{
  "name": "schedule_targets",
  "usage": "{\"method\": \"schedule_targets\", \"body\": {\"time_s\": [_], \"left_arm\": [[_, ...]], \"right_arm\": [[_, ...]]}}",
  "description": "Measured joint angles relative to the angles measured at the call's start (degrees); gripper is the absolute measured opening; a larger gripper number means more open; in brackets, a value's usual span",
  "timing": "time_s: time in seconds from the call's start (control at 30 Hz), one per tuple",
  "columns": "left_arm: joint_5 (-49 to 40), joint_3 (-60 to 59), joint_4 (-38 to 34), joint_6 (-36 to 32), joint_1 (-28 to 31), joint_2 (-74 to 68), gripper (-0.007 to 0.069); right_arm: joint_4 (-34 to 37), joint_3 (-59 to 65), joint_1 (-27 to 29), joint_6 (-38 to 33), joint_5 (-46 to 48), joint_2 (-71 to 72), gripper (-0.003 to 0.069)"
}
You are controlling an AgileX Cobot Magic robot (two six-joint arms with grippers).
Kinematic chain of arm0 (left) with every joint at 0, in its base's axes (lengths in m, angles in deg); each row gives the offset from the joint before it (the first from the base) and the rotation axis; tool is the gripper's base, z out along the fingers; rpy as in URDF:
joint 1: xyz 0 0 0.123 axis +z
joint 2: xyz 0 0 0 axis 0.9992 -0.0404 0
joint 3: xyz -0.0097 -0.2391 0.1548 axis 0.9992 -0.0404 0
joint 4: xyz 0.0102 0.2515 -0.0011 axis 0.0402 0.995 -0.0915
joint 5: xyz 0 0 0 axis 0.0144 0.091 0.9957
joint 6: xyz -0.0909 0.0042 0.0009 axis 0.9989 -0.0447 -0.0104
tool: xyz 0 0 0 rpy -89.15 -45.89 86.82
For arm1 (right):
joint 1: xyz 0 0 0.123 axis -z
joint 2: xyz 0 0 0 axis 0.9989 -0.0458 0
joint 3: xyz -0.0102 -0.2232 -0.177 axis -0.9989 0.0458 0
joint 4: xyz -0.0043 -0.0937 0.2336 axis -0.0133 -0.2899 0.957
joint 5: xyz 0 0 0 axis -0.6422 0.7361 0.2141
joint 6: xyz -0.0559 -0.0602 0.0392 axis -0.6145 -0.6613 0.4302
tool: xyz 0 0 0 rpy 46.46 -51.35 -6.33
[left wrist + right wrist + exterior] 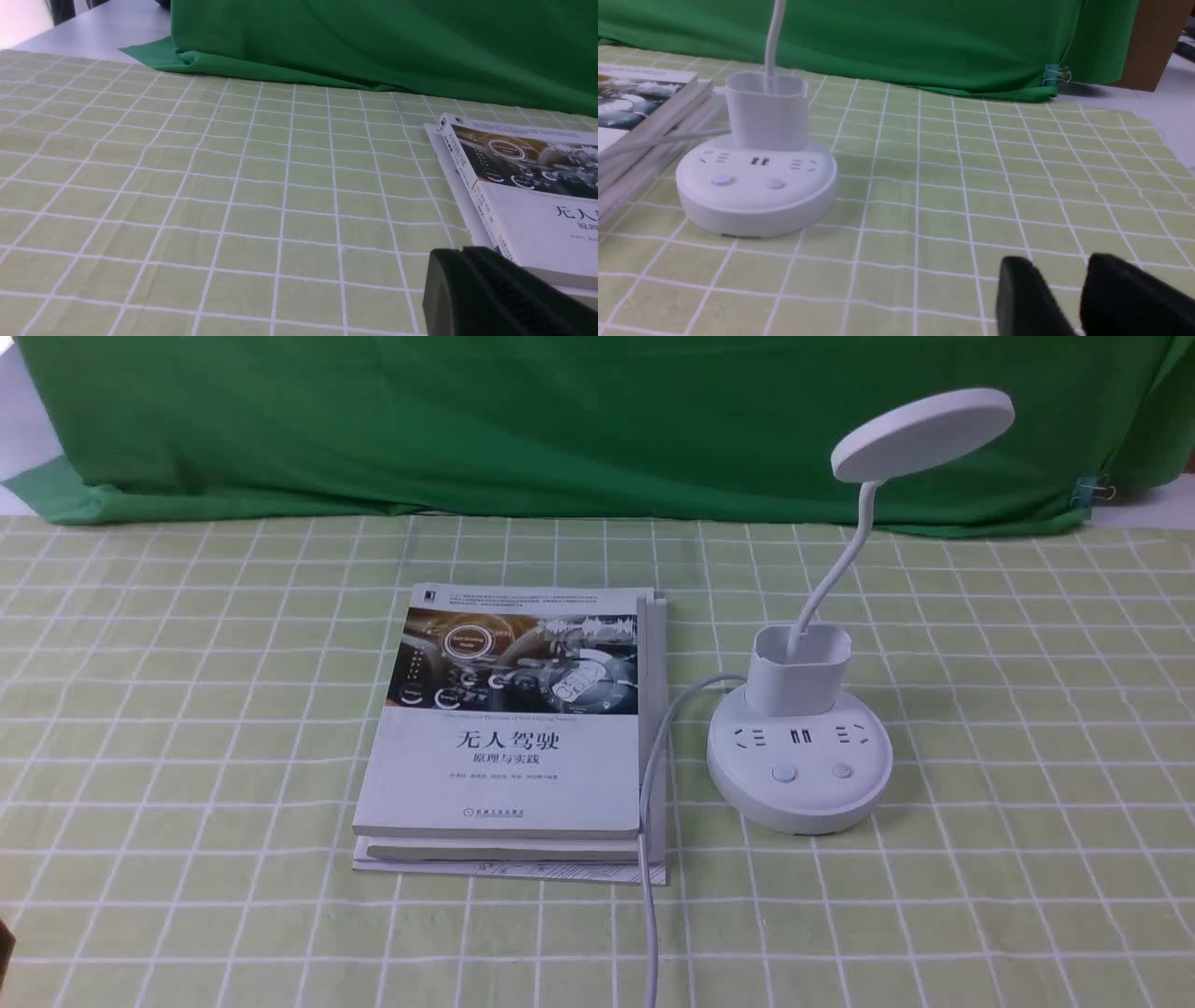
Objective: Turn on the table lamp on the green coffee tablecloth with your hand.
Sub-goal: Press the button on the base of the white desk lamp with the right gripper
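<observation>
The white table lamp [798,775] stands on the green coffee tablecloth [187,709], right of centre, with its disc head [922,432] unlit. Its round base has two buttons [784,773]. In the right wrist view the lamp base [756,186] is near, and its one button [723,179] glows faint blue. My right gripper [1057,266] is low over the cloth [971,186], well apart from the base, its black fingertips a little apart and empty. My left gripper [460,252] is shut and empty over the cloth [187,186] beside the book. No jointed hand shows.
A stack of white books [523,728] lies left of the lamp, also in the left wrist view [537,196]. The lamp's white cable [653,784] runs along the books toward the front edge. A dark green backdrop [467,420] hangs behind, with a binder clip [1092,490] at its right.
</observation>
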Motion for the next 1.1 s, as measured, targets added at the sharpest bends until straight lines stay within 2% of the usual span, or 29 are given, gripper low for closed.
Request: {"method": "schedule_targets", "body": {"time_s": [0.87,0.97,1.03,1.07,1.1], "left_arm": [[-0.07,0.0,0.0,0.0,0.0,0.0,0.0003],[-0.07,0.0,0.0,0.0,0.0,0.0,0.0003],[-0.07,0.0,0.0,0.0,0.0,0.0,0.0003],[-0.07,0.0,0.0,0.0,0.0,0.0,0.0003],[-0.07,0.0,0.0,0.0,0.0,0.0,0.0003]], "right_arm": [[0.0,0.0,0.0,0.26,-0.97,0.0,0.0245],[0.0,0.0,0.0,3.42,-2.44,0.0,0.0245],[-0.05,0.0,0.0,13.16,-6.08,0.0,0.0245],[-0.05,0.0,0.0,13.94,-6.83,0.0,0.0245],[0.0,0.0,0.0,20.62,-9.53,0.0,0.0245]]}}
